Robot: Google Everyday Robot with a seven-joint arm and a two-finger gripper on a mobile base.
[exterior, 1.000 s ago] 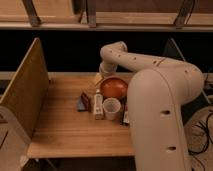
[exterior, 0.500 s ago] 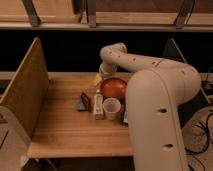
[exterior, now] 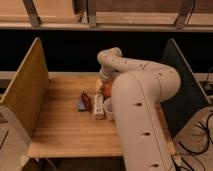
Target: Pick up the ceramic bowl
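The ceramic bowl (exterior: 106,89) shows only as a small glossy orange patch at the back middle of the wooden table (exterior: 65,130); my arm (exterior: 142,100) covers most of it. My gripper (exterior: 102,81) hangs at the end of the bent wrist, right over the bowl's left rim. A small white cup (exterior: 108,108) stands just in front of the bowl, partly behind my arm.
A white bottle-like item (exterior: 98,106) lies left of the cup, and a dark red packet (exterior: 83,101) lies further left. A yellowish item (exterior: 98,84) sits beside the gripper. A wooden divider (exterior: 25,90) stands at the left, a dark one (exterior: 182,82) at the right.
My arm has shifted forward and left, so it now covers much more of the bowl. The cup, bottle and packet have not moved.
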